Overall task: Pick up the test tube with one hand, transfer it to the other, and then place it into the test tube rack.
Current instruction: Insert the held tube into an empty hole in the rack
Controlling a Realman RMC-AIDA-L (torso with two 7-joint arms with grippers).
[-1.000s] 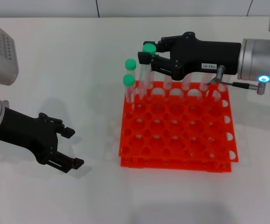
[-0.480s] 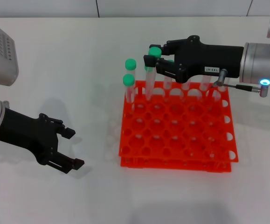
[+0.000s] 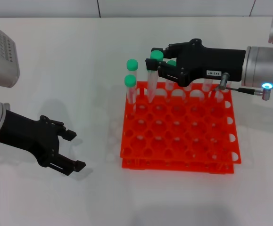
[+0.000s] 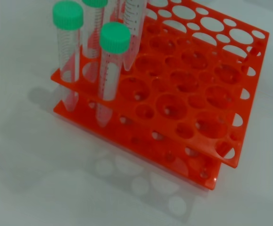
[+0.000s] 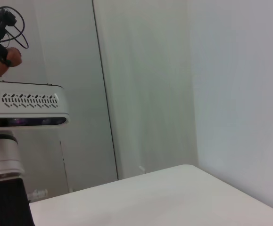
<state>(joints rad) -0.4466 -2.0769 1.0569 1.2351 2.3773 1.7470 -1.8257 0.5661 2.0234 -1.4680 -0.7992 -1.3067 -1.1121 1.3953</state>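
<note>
The test tube (image 3: 151, 84), clear with a green cap, stands nearly upright with its lower end just above the orange-red test tube rack (image 3: 178, 141). My right gripper (image 3: 152, 57), the labelled black one, is shut on the tube just under its cap. In the left wrist view the same tube (image 4: 133, 28) hangs over the rack (image 4: 207, 94) beside other capped tubes. My left gripper (image 3: 75, 149) hangs open and holds nothing, low over the table left of the rack.
Two more green-capped tubes (image 3: 132, 64) (image 3: 129, 81) stand in the rack's back-left corner, close to the held one. Another green cap (image 3: 171, 62) shows behind my right fingers. White table surrounds the rack.
My right gripper has moved down and slightly right, lowering the tube towards the rack. The left arm has stayed put.
</note>
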